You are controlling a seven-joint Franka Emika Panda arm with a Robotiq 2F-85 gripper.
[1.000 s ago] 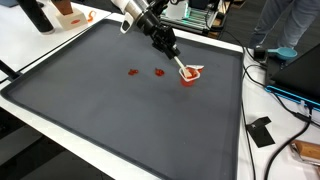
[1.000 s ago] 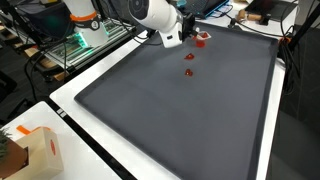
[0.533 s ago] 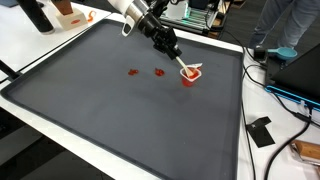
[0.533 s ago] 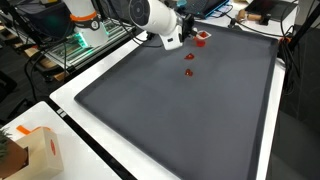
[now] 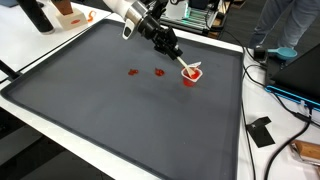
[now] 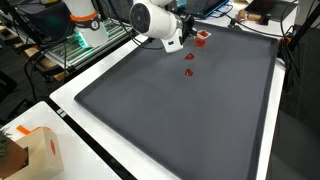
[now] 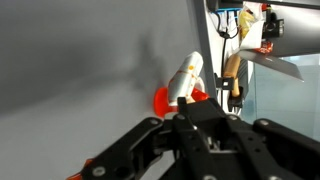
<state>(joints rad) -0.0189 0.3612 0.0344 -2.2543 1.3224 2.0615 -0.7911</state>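
One sideways nudge from the white stick (image 5: 182, 65), clenched in the gripper (image 5: 171, 54), could tip the far red cup (image 5: 190, 78)

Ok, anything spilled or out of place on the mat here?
Two small red bits lie loose on the dark mat, apart from the red cup, possibly spilled. The gripper holds a white tool at the cup; nothing else stands out.

Arm (image 5: 135, 12): stretched out and slanting downward in both exterior views (image 6: 152, 18).
Wrist: tilted steeply forward and down.
Gripper (image 5: 170, 50): held low, jaws closed on the white stick.
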